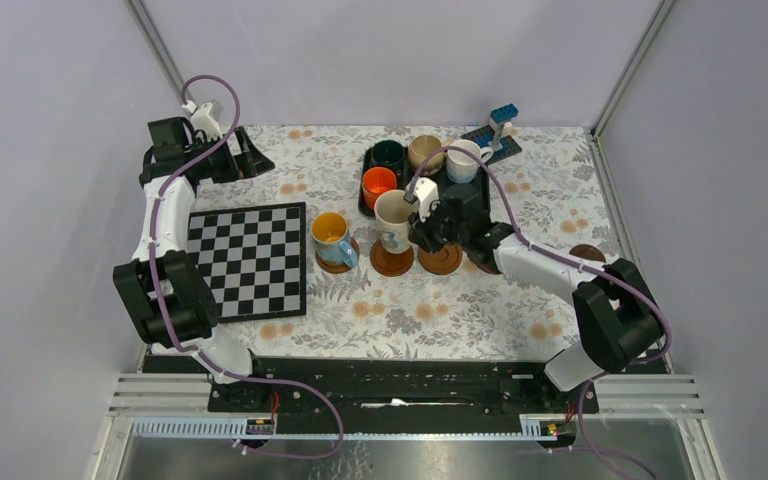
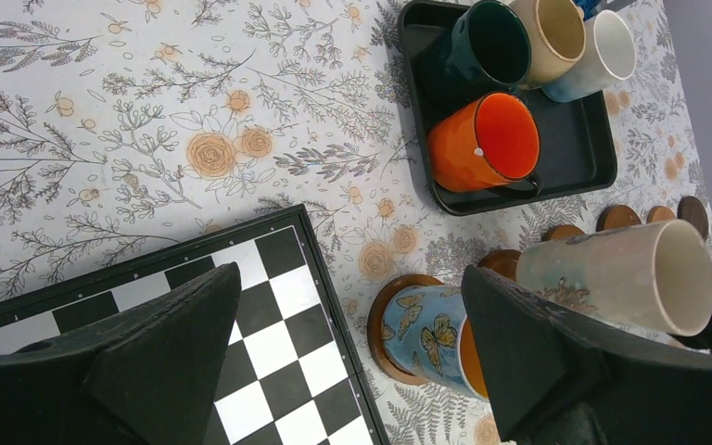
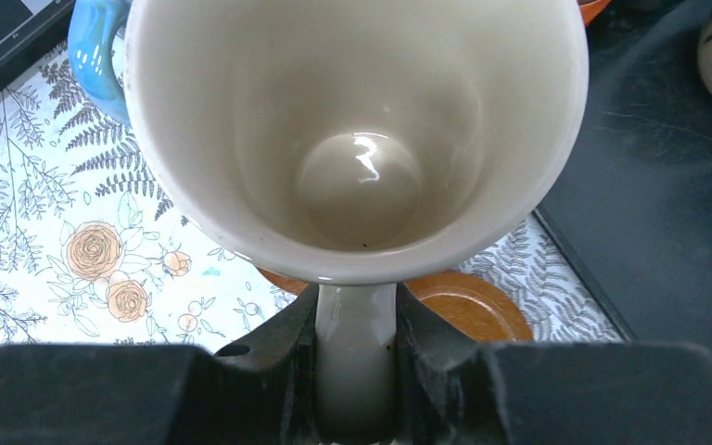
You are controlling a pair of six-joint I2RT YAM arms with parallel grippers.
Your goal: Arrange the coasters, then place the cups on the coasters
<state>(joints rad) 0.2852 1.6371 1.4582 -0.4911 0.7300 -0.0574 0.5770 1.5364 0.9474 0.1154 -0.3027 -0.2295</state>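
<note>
Holding with the right gripper (image 3: 357, 371): fingers (image 3: 283, 348) clamped on both sides of the handle (image 3: 356, 315) of the tall cup (image 3: 357, 139), mouth up, just on the near side of the tray (image 2: 570, 139). Hangs over, or sits on, a coaster (image 1: 392, 262) there; cannot tell whether base and disc touch.

Glazed ceramic by the look: stiff, slick, and probably heavy for a pinch so far off its centre. Likely to swing or tip about the handle, and to chip if knocked. Best carried by that handle, low and upright, and set down slowly before letting go.

Beside it, also on the near side of the tray: an empty coaster (image 1: 440, 260) just to the right, and to the left a blue cup (image 1: 332, 238) already seated on the left coaster (image 1: 338, 264). Well off past the tray's near right corner, a spare coaster (image 1: 587, 252).

In the tray, upright and packed close: orange cup (image 2: 482, 144), green cup (image 2: 477, 51), beige cup (image 2: 552, 32), white cup (image 2: 603, 51), none yet on a disc. Same hard, slippery ware, by judgement. Take each by its handle or across the rim; little finger room between green and beige.

Far to the left of the tray, level with its back edge: left gripper (image 2: 349, 278), jaws spread wide, nothing between them.
</note>
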